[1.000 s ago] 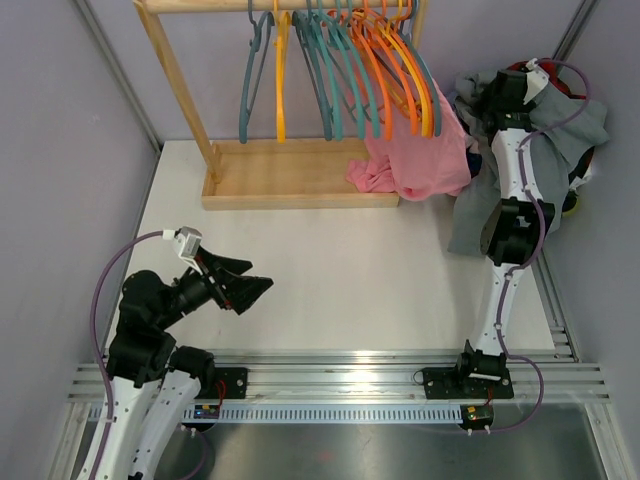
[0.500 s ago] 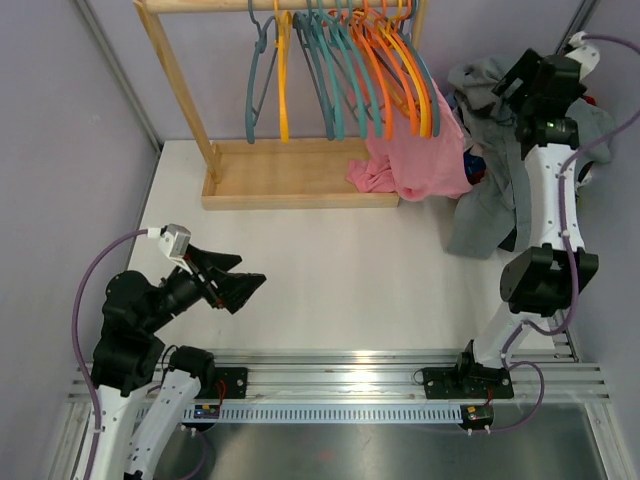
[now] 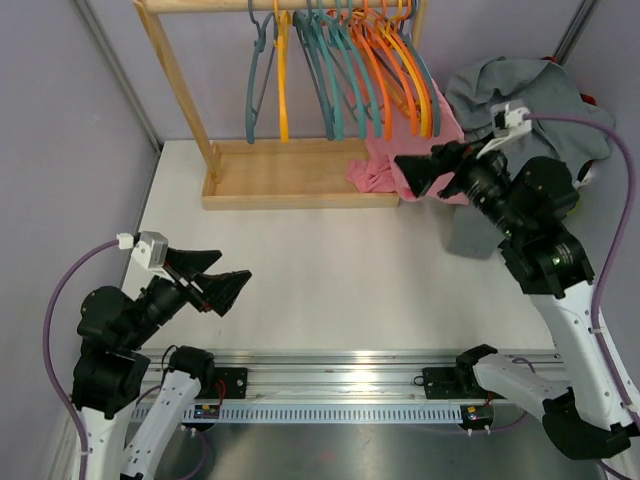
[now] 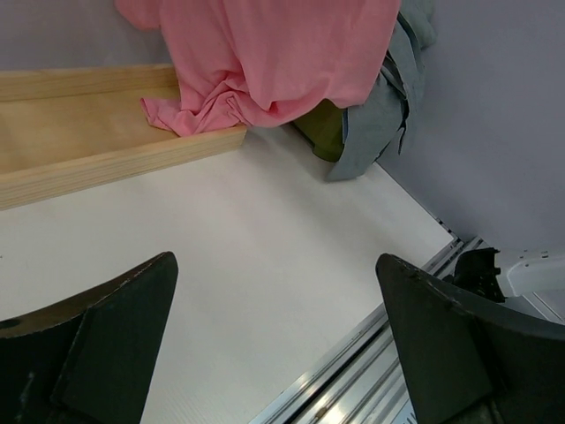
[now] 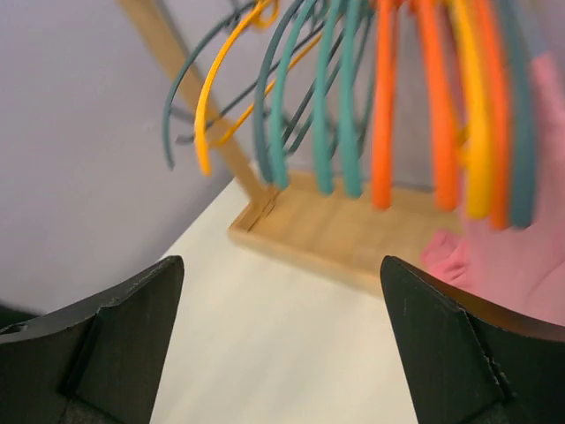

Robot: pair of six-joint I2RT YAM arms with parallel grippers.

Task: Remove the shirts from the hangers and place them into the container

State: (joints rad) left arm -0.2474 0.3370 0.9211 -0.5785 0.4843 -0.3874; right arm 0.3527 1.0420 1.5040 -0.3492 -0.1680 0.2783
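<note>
Top external view suggests you're nearly done: the slim teal and orange hangers (image 3: pixel 350 70) carry no shirts but the pink one, and the grey button-up shirt (image 3: pixel 530 90) heaps over the yellow-green bin (image 4: pixel 320 132), one flap trailing outside. Left end effector (image 3: pixel 232 270) and right end effector (image 3: pixel 405 178) are both spread and empty.

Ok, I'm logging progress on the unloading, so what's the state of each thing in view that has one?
left gripper: fingers open, nothing held.
right gripper: fingers open, nothing held.
hangers: hanging on the rail, most of them bare.
pink garment: hanging, hem bunched on the tray edge.
grey shirt: off its hanger, heaped over the container, one end trailing onto the table.
container: mostly covered by the shirt.
</note>
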